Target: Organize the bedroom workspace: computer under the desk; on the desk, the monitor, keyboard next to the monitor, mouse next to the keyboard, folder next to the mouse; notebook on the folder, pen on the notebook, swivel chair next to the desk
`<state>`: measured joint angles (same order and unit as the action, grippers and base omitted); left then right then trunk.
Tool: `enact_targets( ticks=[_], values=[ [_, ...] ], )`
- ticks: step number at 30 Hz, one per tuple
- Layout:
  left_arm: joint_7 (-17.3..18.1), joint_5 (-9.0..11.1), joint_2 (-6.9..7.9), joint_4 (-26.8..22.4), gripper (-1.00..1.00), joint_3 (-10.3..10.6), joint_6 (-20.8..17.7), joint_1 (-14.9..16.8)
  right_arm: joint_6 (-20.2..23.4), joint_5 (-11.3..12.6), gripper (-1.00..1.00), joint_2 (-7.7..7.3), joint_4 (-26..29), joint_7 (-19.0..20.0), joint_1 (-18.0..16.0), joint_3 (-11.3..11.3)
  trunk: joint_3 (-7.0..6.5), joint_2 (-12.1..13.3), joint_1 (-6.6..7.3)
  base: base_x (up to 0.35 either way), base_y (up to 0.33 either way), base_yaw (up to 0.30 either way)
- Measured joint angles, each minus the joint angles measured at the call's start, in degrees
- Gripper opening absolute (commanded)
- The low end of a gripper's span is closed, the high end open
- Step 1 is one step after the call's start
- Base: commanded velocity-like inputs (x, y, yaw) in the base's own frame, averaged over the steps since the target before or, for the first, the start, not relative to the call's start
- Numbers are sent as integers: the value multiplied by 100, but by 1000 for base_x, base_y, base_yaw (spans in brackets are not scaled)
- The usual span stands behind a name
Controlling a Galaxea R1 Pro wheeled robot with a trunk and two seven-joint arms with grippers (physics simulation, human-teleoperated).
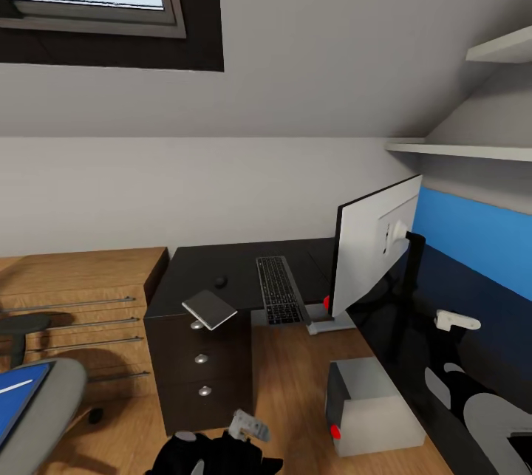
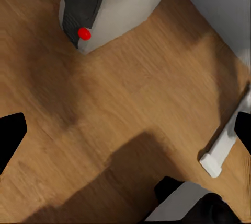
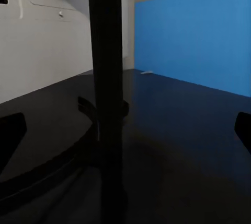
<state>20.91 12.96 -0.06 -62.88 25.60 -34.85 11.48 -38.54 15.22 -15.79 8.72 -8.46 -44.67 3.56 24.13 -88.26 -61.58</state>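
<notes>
Looking down from my head camera, I am seeing the desk, an L-shaped black top whose near-left corner carries a three-drawer unit with round silver knobs. The keyboard is lying on the desk with its long axis running near to far, just left of the monitor. The monitor is standing upright on its black stand, showing me its pale back face and turned edge-on toward the far wall. The mouse is sitting left of the keyboard, near but apart from it. The notebook is resting tilted at the near desk corner, overhanging the drawer unit. The computer is standing on the wood floor to the right, its dark front with a red light facing left. At the near left, the folder is lying flat on the swivel chair seat. No writing is legible anywhere. My left gripper is hanging over the floor with fingers spread apart; my right gripper is likewise spread wide, facing the stand above the desk top.
</notes>
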Motion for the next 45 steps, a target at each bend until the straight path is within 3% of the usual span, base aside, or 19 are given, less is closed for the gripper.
enact_targets(
  ticks=[5, 10, 19, 45],
  values=[
    [265, 8, 292, -451, 100, 461, 22, -2, -3, -1, 100, 3, 0, 0, -1, 0, 0, 0, 0, 0, 0, 0],
    [321, 23, 399, -602, 100, 615, 20, -2, -7, -7, 100, 6, 0, 3, -2, 0, 0, 0, 0, 0, 0, 0],
    [336, 66, 448, -666, 100, 673, 16, -2, -8, -17, 100, 7, -7, 8, -2, 6, 0, 0, 0, 10, 0, 0],
    [302, 99, 418, -667, 100, 701, 7, -2, 0, -19, 100, -1, 0, 16, -2, 0, 0, 0, 1, 183, 0, 0]
  ],
)
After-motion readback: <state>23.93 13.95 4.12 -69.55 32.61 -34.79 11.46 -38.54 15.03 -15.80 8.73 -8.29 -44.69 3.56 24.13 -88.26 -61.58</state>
